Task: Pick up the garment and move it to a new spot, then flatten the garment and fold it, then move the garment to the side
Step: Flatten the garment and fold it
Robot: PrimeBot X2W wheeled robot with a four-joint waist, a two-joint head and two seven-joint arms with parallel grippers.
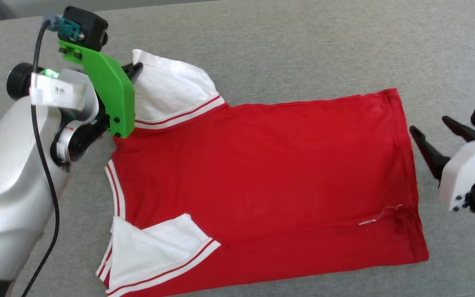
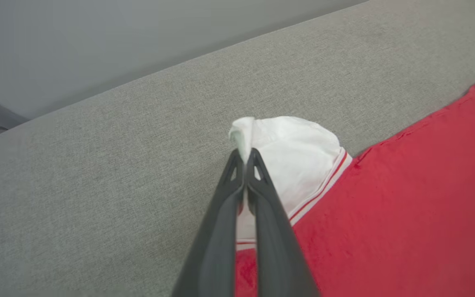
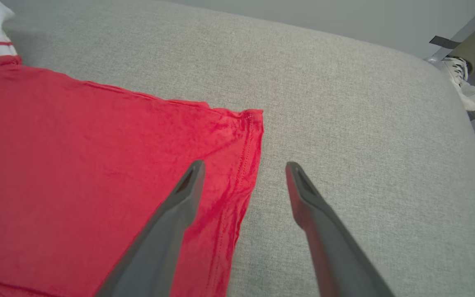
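Note:
The garment (image 1: 262,177) is a red T-shirt with white, red-striped sleeves, spread flat on the grey cushion with its collar to the left and hem to the right. My left gripper (image 2: 245,154) is shut on the edge of the far white sleeve (image 2: 295,148), pinching a fold of it; in the head view its fingertips (image 1: 136,68) touch that sleeve's left corner. My right gripper (image 3: 243,165) stands open above the hem's far corner (image 3: 250,119), one finger over red cloth (image 3: 97,165), one over bare cushion. In the head view it (image 1: 431,123) sits just right of the hem.
The grey fabric surface (image 1: 303,49) extends around the shirt. Its far edge drops off toward a grey wall (image 2: 97,49). A person's white shoe (image 3: 462,80) stands on the floor past the cushion's right edge. A loose white thread (image 1: 379,216) lies near the hem.

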